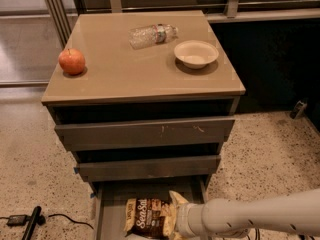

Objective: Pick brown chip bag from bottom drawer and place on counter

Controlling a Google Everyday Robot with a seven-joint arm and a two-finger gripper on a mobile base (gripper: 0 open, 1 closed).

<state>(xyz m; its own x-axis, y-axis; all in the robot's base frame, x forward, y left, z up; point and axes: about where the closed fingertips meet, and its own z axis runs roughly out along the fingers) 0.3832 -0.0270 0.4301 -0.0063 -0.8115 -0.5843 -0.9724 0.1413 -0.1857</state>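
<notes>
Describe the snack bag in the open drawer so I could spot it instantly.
Find the grey cabinet with the beige counter; its bottom drawer is pulled out. Inside lies the brown chip bag, with the robot's hand close beside it. It is the only dark, crinkly packet, lettered "Sea Salt" in white.

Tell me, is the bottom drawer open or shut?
Open: the bottom drawer is pulled out, the brown chip bag lying inside, with the tool at the bag's tan end.

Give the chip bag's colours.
Bag: dark brown, tan ends, white lettering; camera view. Gripper at its right end.
</notes>
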